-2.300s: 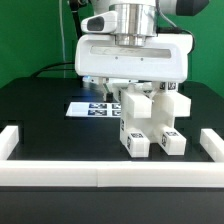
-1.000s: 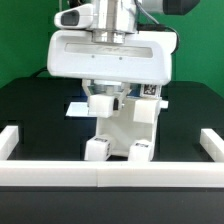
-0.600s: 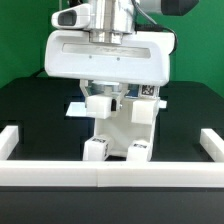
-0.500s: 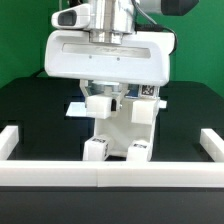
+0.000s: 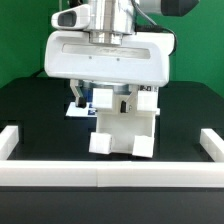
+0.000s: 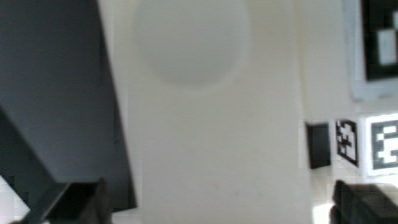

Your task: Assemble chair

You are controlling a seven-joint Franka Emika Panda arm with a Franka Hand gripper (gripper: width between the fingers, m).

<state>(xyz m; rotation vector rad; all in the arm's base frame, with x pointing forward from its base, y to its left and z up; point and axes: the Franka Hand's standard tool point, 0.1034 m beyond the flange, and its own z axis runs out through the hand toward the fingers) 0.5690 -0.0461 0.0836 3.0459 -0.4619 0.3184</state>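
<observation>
The chair (image 5: 124,125) is a chunky white assembly standing on the black table just behind the front rail, with four blocky legs pointing toward the front. My gripper (image 5: 104,97) is right above it, under the big white hand housing. Its jaws are open around the chair's upper part. In the wrist view a broad white chair piece (image 6: 205,120) lies between my two dark fingertips (image 6: 71,203), and the left one is clear of it. The gripper (image 6: 217,203) is open around that piece.
The marker board (image 5: 74,109) lies flat on the table behind the chair, at the exterior view's left. A white rail (image 5: 110,174) borders the table in front, with raised ends at the left (image 5: 9,141) and right (image 5: 213,142). A black-and-white tag (image 6: 372,141) shows beside the chair piece.
The chair has turned. Its legs' end faces now face the camera and it sits slightly higher and farther back. Earlier still it stood farther to the exterior view's right.
</observation>
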